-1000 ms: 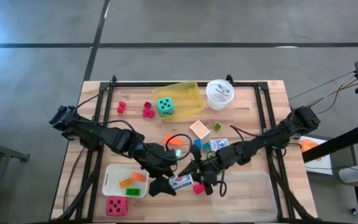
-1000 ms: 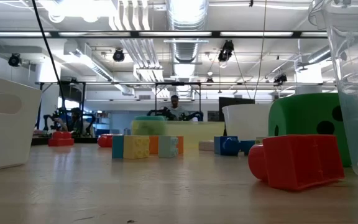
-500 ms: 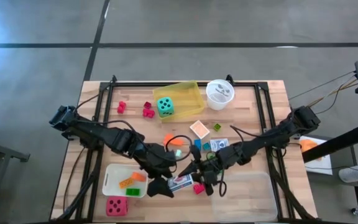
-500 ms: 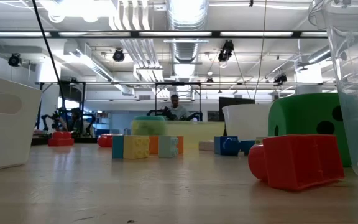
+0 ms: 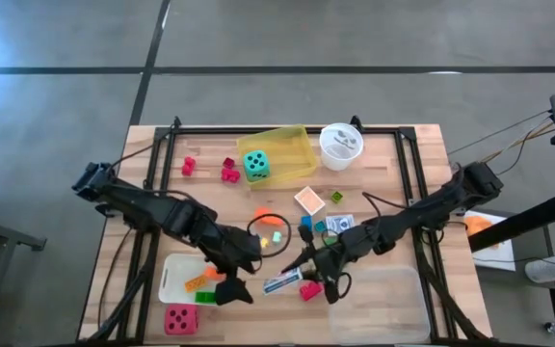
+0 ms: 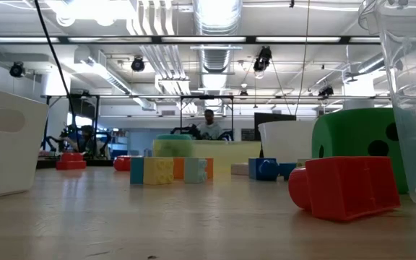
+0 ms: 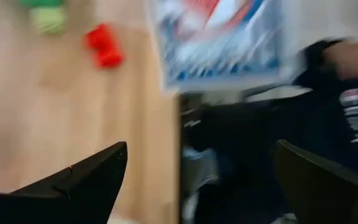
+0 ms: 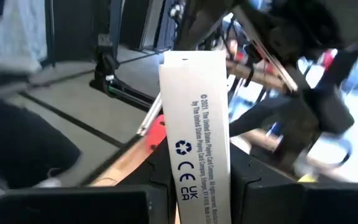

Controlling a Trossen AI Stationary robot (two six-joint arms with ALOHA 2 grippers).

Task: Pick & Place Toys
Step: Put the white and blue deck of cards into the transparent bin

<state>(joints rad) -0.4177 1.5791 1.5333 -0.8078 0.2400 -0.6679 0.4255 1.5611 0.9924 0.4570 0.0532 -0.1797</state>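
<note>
Right gripper point(image 5: 304, 277) is raised near the front middle of the table point(image 5: 422, 154), and it is clamped on a pack of playing cards point(image 5: 284, 282); the pack sticks out toward the left arm, lifted off the wood. From the right wrist view the pack point(image 8: 194, 149) stands up between the two dark fingers point(image 8: 160, 186), squeezed on its narrow white edge with the recycling mark and small print facing the camera.

Left gripper point(image 5: 231, 290) sits just beside the pack's far end, over the near corner of the white tray point(image 5: 173, 272), and its jaws are spread wide with nothing in them. In the left wrist view the two fingers point(image 7: 92, 177) stand far apart, the blue-and-red pack point(image 7: 219, 40) floats ahead of them untouched, and a red block point(image 7: 103, 48) lies on the wood beyond.

Around them: orange and green blocks point(image 5: 200, 282) lie in the white tray, a red die point(image 5: 181, 318) sits at the front edge just below it. A teal die point(image 5: 255, 165) rests in the yellow tray point(image 5: 292, 145) at the back, beside the white cup point(image 5: 341, 145). Red blocks point(image 5: 229, 172) lie left of the yellow tray. A red block point(image 5: 308, 292) lies just under the right gripper, beside the clear tray point(image 5: 379, 304).

At table height, a green die point(image 6: 356, 148) and a red block point(image 6: 345, 188) sit close to the lens.
</note>
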